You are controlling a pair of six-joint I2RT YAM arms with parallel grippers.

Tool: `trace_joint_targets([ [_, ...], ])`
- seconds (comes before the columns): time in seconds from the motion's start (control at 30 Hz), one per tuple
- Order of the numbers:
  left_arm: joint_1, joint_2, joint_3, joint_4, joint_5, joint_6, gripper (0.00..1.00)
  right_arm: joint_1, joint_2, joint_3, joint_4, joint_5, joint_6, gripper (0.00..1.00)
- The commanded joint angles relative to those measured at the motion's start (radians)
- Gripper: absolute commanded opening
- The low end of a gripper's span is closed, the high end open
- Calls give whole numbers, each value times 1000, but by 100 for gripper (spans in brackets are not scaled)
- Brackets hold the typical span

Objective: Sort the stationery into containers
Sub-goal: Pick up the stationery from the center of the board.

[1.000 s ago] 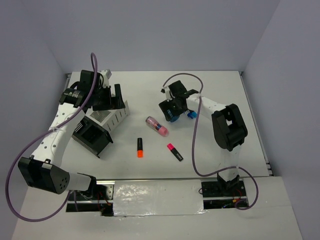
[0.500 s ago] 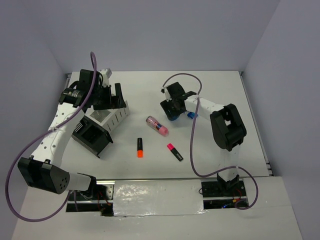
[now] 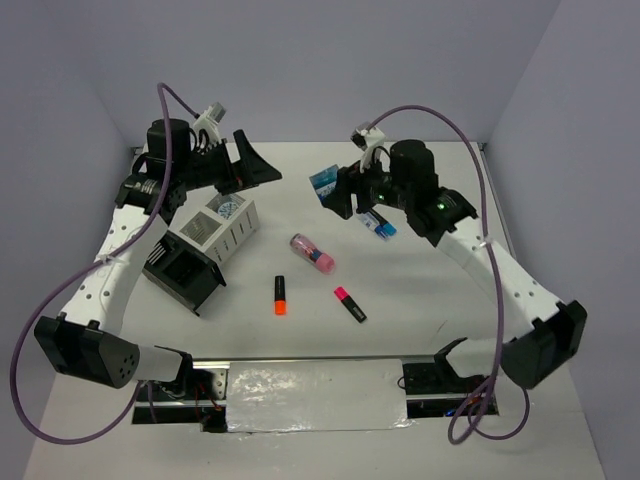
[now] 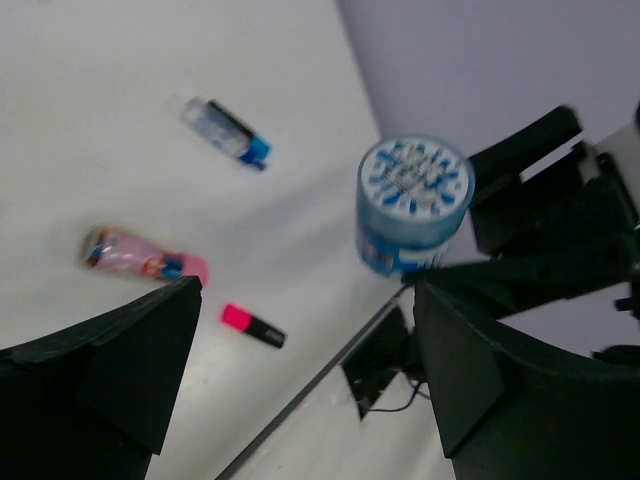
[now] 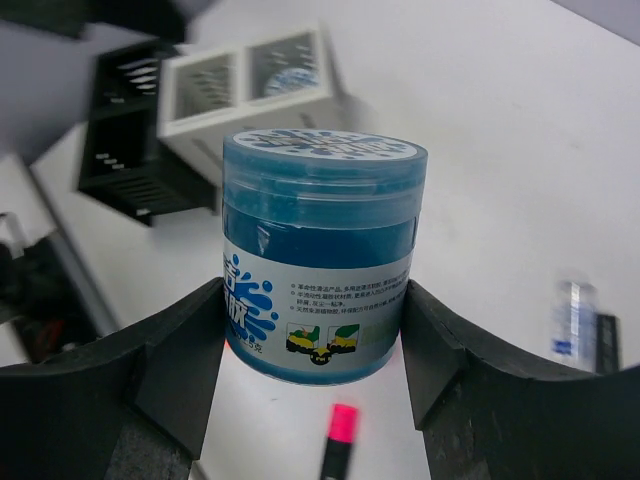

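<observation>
1. Pale walls (image 3: 300, 60) close in a white table (image 3: 440, 290). Above it, the right gripper (image 5: 312, 350) is clamped on a jar (image 5: 318, 250), one finger on each side of its lower half. The jar is tilted, blue, with a patterned lid, and is held in the air clear of the table.
2. The left gripper (image 3: 250, 168) has its jaws wide apart and holds nothing. It hangs above the white organizer (image 3: 235, 238).
3. Done so far, as I judge it: one item. A second jar (image 3: 228, 208) sits in a compartment of the white organizer, with only its patterned top showing.
4. In hand: the lifted jar, well apart from both organizers and not yet placed.
5. Left on the table: the blue marker (image 3: 378, 224) just below the right gripper, the pink tube (image 3: 314, 252) near the middle, and the orange highlighter (image 3: 280, 295) and pink highlighter (image 3: 350, 304) nearer the arm bases. All lie loose, the blue marker side by side with a clear-and-blue thing, so most of the sorting remains.
6. Hard to make out:
   - The black organizer (image 3: 185, 275) lies beside the white one, and its insides are too dark to tell whether anything is in it.
   - The white organizer's other compartments look bare, but they are only partly visible.
   - The marker is blurred in the right wrist view.
   - The jar's label print is too small to read.
</observation>
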Motion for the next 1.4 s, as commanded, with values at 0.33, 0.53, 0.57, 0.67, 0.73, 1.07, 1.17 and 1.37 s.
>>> trace_joint_targets([
  [0.33, -104, 6, -32, 423, 293, -308, 99, 59, -118, 2, 58, -234, 121, 0],
  [0.53, -155, 29, -61, 440, 310, -335, 99, 65, -104, 40, 19, -233, 92, 0],
  [0.57, -159, 35, -58, 428, 299, -320, 99, 66, -104, 48, 16, -231, 87, 0],
  [0.67, -170, 51, -38, 350, 281, -274, 99, 71, -104, 57, 8, -242, 81, 0],
  [0.73, -172, 52, -29, 320, 262, -260, 99, 81, -107, 60, 10, -250, 79, 0],
  [1.07, -184, 71, -19, 247, 249, -205, 98, 83, -103, 85, 8, -241, 67, 0],
  [1.17, -182, 77, -15, 229, 261, -194, 99, 83, -103, 91, 8, -225, 58, 0],
  [1.37, -182, 66, -52, 320, 307, -252, 88, 83, -83, 99, 13, -236, 53, 0],
])
